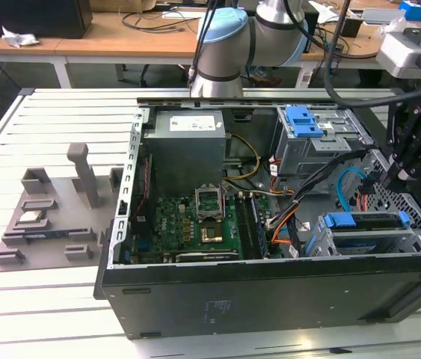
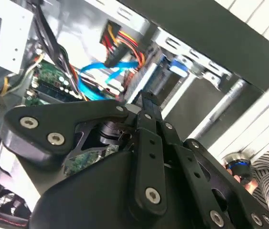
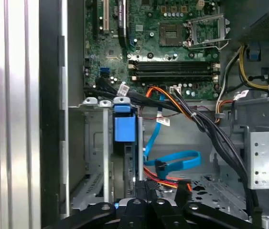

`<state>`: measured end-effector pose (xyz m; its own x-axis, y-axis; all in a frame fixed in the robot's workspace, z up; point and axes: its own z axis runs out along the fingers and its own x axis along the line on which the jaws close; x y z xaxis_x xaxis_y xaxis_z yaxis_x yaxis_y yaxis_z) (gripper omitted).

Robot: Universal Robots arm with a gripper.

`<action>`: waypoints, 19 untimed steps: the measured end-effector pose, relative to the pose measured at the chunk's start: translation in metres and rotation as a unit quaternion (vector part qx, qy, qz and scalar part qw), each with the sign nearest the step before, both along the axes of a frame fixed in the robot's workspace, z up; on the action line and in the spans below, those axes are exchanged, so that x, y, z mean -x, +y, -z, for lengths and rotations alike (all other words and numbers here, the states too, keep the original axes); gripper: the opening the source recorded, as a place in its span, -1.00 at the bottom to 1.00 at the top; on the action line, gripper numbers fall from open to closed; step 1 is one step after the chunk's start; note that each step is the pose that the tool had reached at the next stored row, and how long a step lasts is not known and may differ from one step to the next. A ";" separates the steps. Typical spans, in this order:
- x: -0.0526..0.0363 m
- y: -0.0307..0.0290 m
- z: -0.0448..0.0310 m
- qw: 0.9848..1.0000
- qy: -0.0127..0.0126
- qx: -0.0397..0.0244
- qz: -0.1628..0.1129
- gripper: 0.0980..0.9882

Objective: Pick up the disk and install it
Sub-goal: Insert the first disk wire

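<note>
Grey moulded fixture tray (image 1: 45,224) lies at the exterior view's left on the white slatted metal table (image 1: 16,299), beside one open black computer case (image 1: 270,292) with its green motherboard (image 1: 195,224). One disk, silver in a blue plastic carrier (image 1: 365,223), sits in the near drive cage at the right, one black gripper (image 1: 398,177) just above it; its fingers are shut. The first wrist view adds blue cable (image 3: 172,160). Cluttered desks stand behind.

Disk (image 1: 367,233) apparently seated in bay
</note>
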<state>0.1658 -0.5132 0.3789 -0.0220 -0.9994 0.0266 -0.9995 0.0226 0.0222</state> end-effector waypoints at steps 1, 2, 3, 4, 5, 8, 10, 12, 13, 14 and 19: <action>-0.0009 0.0085 0.0027 1.000 0.000 0.001 0.000 -0.98; -0.0017 0.0140 0.0044 1.000 0.000 0.002 0.000 -0.98; -0.0026 0.0177 0.0055 1.000 0.000 0.002 0.000 -0.98; -0.0050 0.0228 0.0067 1.000 0.000 0.003 0.000 -0.98; -0.0076 0.0257 0.0072 1.000 0.000 0.004 0.000 -0.98; -0.0193 0.0304 0.0088 1.000 0.000 0.005 0.000 -0.98; -0.0193 0.0304 0.0089 1.000 0.000 0.005 0.000 -0.98; -0.0194 0.0305 0.0089 1.000 0.000 0.005 0.000 -0.69; -0.0194 0.0305 0.0089 1.000 0.000 0.005 0.000 -0.69; -0.0195 0.0305 0.0089 1.000 0.000 0.005 0.000 -0.41; -0.0194 0.0375 0.0174 1.000 0.000 0.009 0.000 -0.41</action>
